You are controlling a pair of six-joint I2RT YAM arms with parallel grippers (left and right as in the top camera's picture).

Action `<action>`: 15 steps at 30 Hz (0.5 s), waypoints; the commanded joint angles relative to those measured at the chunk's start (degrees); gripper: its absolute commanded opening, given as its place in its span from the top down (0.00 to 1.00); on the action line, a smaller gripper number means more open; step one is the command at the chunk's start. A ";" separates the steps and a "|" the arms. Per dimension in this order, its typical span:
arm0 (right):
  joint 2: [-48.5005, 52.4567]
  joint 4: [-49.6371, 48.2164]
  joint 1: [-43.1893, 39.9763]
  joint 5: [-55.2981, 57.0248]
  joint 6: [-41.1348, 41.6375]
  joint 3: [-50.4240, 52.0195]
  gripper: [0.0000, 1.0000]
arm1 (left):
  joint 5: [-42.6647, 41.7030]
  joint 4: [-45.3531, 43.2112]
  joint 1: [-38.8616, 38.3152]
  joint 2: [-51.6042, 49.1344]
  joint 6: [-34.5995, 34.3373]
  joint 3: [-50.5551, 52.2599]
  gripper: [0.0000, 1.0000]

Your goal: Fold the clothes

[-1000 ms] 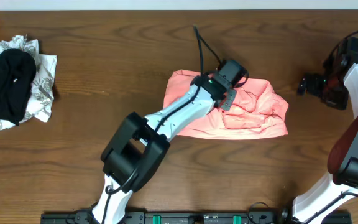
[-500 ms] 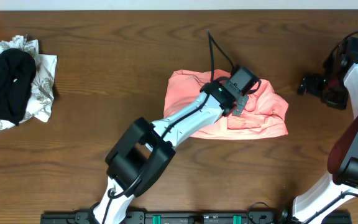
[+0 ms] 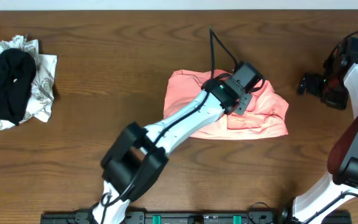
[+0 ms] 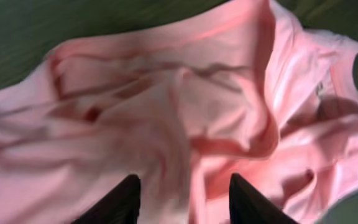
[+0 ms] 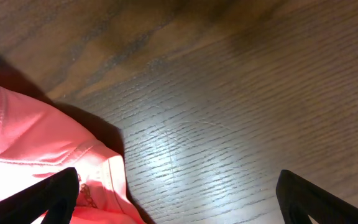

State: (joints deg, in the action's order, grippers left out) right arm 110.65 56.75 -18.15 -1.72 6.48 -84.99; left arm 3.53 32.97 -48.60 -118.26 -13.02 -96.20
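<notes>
The salmon-pink T-shirt (image 3: 263, 115) lies crumpled in a loose bundle at the middle right of the table; its lettering is hidden. My left gripper (image 3: 246, 102) hovers over the bundle's middle. In the left wrist view its fingers (image 4: 182, 199) are open, just above rumpled pink folds (image 4: 166, 106). My right gripper (image 3: 304, 83) is open and empty over bare wood, right of the shirt. In the right wrist view its fingers (image 5: 179, 186) are wide apart, with a pink hem (image 5: 36, 162) at the lower left.
A pile of black and white patterned clothes (image 3: 11, 81) sits at the far left. Bare brown wooden table (image 3: 104, 62) lies between it and the shirt. A black cable (image 3: 219, 46) trails from the left wrist.
My left gripper has moved slightly to the right over the shirt. The shirt's folds have shifted a little. The right arm has not moved.
</notes>
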 commanded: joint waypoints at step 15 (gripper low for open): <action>-0.50 -0.17 0.22 -1.55 0.74 0.37 0.01 | 7.17 10.36 7.23 2.54 -13.25 4.66 0.53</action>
State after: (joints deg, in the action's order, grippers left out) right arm 110.65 56.66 -18.15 -2.68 6.55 -84.99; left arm 13.65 44.12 -42.65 -114.98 -23.27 -93.17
